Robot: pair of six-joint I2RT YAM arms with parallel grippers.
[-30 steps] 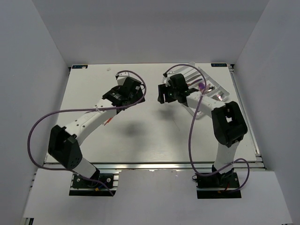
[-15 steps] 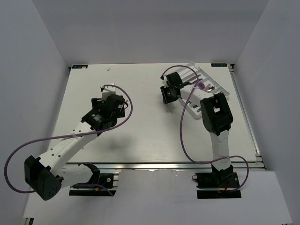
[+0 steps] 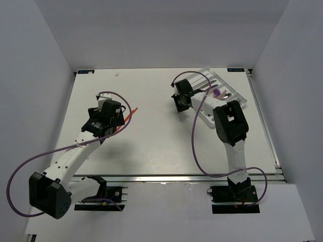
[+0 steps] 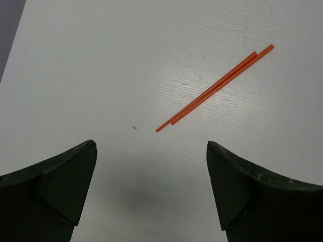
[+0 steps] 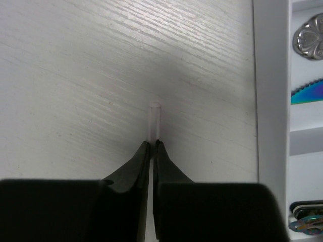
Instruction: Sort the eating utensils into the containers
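A pair of thin orange-red chopsticks lies on the white surface just ahead of the left fingers, which are spread wide and hold nothing. In the left wrist view the sticks lie side by side, touching or nearly so. Their long axis runs on a diagonal: the near tips sit roughly centred in the gap between the fingers, and the far ends run away to the right. As I judge it, the spread fingers would need to turn across that diagonal before closing, since a grip along the line would likely slip off. The left arm is clearly the nearer one; in the top view the chopsticks lie right beside its wrist and well apart from the right arm.

The right fingers are pressed together on a thin, pale translucent stick, whose tip pokes out beyond them. It is over the bare surface, just outside the wall of the white rectangular plastic cutlery tray, not yet in any compartment.

Two compartments show at the edge of the right wrist view. One holds an ornate silver metal handle end and an iridescent blue-teal serrated blade, and the nearer an iridescent purple-teal piece.
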